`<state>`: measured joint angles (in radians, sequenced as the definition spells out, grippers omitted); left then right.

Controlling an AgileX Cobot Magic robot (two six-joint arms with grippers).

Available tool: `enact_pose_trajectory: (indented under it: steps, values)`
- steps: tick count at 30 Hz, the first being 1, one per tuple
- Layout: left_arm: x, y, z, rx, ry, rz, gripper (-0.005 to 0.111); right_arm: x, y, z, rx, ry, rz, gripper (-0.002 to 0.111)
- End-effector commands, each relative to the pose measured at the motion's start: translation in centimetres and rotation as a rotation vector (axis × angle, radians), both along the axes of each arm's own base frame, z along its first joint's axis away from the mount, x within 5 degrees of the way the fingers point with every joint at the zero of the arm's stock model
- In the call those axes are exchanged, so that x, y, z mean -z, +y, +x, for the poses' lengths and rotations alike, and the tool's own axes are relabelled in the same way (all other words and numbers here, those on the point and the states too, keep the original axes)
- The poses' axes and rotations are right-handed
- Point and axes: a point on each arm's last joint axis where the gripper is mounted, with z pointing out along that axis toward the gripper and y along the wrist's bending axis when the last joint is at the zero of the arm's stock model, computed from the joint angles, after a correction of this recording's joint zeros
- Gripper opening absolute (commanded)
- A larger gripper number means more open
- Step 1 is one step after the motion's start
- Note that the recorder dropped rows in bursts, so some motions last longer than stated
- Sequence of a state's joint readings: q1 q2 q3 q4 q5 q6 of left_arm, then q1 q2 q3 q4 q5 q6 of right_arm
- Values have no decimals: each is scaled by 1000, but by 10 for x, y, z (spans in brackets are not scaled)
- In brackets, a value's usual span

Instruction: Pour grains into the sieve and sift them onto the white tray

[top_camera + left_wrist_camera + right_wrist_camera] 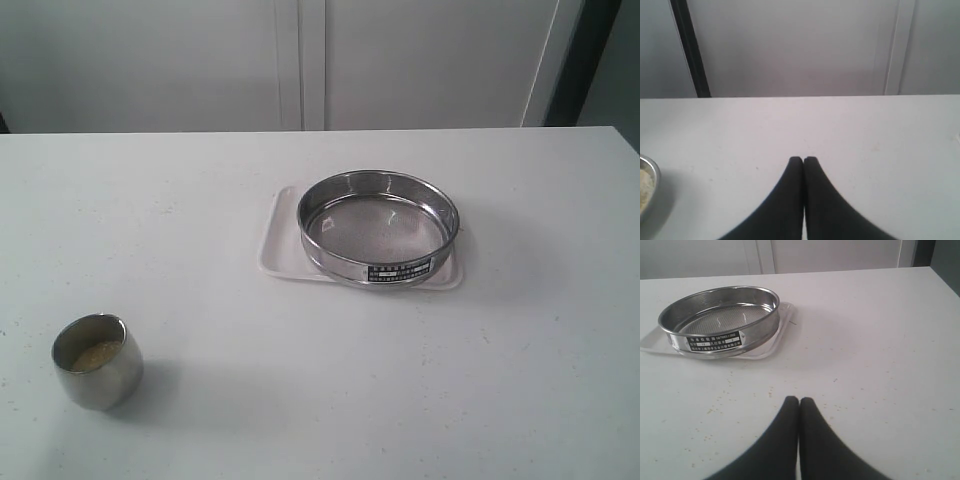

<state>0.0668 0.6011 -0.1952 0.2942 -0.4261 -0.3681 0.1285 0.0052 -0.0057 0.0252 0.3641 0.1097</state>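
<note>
The round steel sieve [378, 228] sits on the white tray [278, 238] at the table's middle; its mesh looks bare. The right wrist view shows the sieve [720, 322] with its label and the tray [782, 322] under it. A small rounded steel cup [97, 361] at the front left holds pale golden grains [95, 354]. Its rim and grains [644, 186] show at the edge of the left wrist view. My left gripper [803, 160] is shut over bare table. My right gripper [799, 400] is shut, short of the sieve. Neither gripper shows in the exterior view.
Tiny stray specks [700, 400] dot the white table [320, 400] in front of the sieve. A pale wall with panel seams [300, 60] stands behind the table's far edge.
</note>
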Motion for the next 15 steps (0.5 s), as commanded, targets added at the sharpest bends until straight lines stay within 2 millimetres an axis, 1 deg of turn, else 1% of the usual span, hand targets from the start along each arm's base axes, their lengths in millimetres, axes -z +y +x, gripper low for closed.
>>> enact_pose_trajectory:
  steps: [1, 3, 4, 5, 8, 11, 15]
  values:
    - [32, -5, -9, 51, 34, -10, 0, 0, 0, 0, -3, -13, 5, 0]
    - [50, -6, -16, 53, 83, -18, 0, 0, 0, 0, -3, -13, 5, 0]
    - [54, -7, -18, 57, 85, -23, 0, 0, 0, 0, -3, -13, 5, 0]
    - [51, -7, -17, 65, 56, -27, 0, 0, 0, 0, -3, -13, 5, 0]
    - [55, -10, -19, 107, 103, 57, 0, 0, 0, 0, -3, -13, 5, 0]
    - [57, -12, -18, 138, 120, 88, 0, 0, 0, 0, -3, -13, 5, 0]
    - [62, -12, -16, 138, 170, 77, 0, 0, 0, 0, -3, -13, 5, 0]
